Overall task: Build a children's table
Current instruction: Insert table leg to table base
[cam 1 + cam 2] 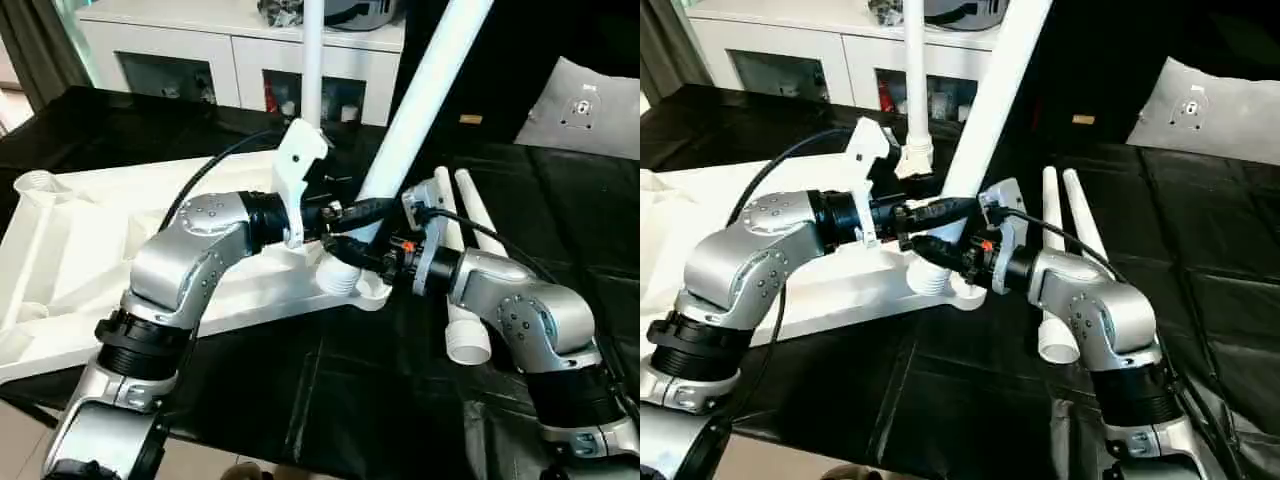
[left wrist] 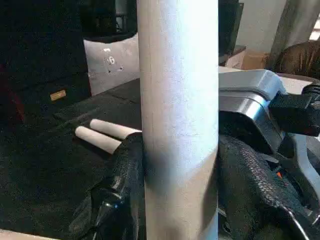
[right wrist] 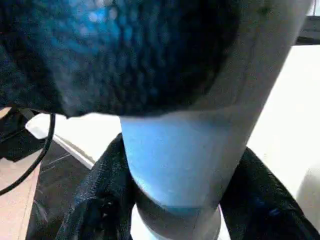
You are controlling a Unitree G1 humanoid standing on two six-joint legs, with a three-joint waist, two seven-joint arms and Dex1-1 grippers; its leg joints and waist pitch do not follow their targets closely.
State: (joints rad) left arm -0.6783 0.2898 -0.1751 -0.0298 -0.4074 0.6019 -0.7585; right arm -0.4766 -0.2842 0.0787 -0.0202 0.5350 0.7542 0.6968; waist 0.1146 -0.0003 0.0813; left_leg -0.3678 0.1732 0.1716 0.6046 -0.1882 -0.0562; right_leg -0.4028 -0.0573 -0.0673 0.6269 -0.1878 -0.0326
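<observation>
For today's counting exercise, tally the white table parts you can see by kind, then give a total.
Table legs: 4 (one gripped, one standing behind, two lying)
Table tops: 1
Total: 5

The tall white tapered plastic leg (image 1: 420,100) runs off the head views' top edge; its foot is hidden behind black gripper fingers (image 2: 125,170), but the socket beneath is visible

No text, label or number is legible.
</observation>
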